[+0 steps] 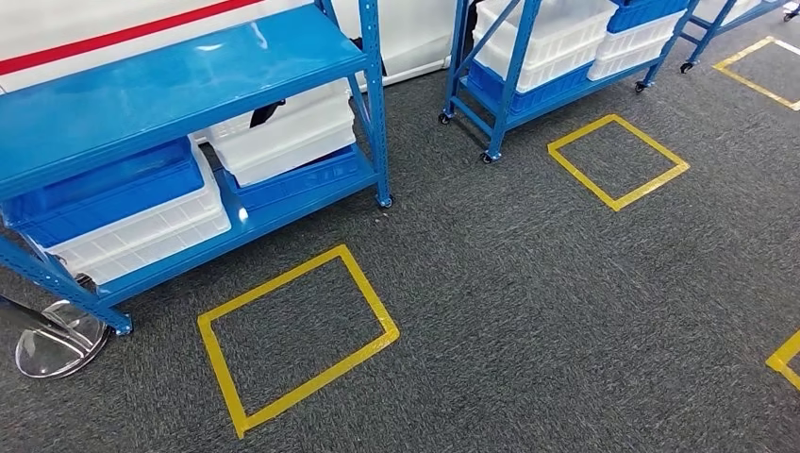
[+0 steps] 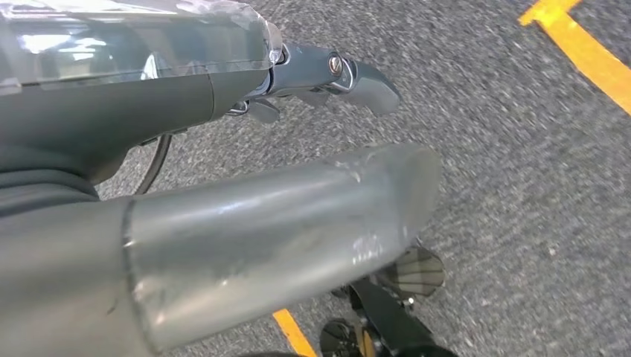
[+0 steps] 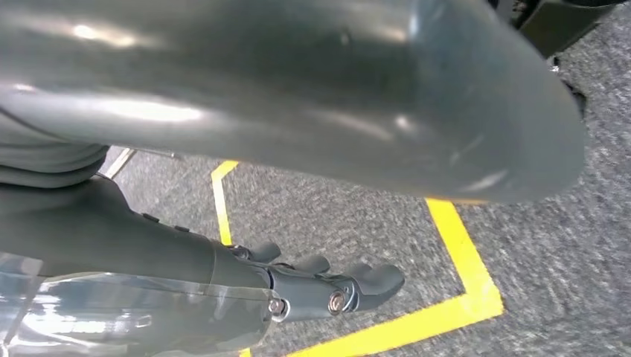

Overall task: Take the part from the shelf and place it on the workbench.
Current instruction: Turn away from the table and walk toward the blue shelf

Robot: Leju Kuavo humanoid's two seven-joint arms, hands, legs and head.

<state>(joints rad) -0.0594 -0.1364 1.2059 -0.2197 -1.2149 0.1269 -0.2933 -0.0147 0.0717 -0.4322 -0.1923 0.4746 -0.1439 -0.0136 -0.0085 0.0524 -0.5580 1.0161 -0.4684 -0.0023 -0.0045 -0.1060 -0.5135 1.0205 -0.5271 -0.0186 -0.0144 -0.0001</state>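
A blue metal shelf (image 1: 170, 85) stands at the left of the head view, with white bins (image 1: 283, 137) and a blue bin (image 1: 104, 189) on its lower level. A dark piece (image 1: 267, 111) pokes up from the far white bin; I cannot tell what it is. My left hand (image 2: 223, 201) hangs over the grey carpet with its fingers (image 2: 350, 74) stretched out and holds nothing. My right hand (image 3: 223, 268) hangs the same way over yellow floor tape, its fingers (image 3: 357, 286) straight and apart from the thumb, with nothing in it.
A second blue shelf on casters (image 1: 509, 85) holds white and blue bins at the back. Yellow taped squares (image 1: 297, 335) (image 1: 618, 160) mark the carpet before each shelf. A chrome round base (image 1: 52, 344) sits by the near shelf's left leg.
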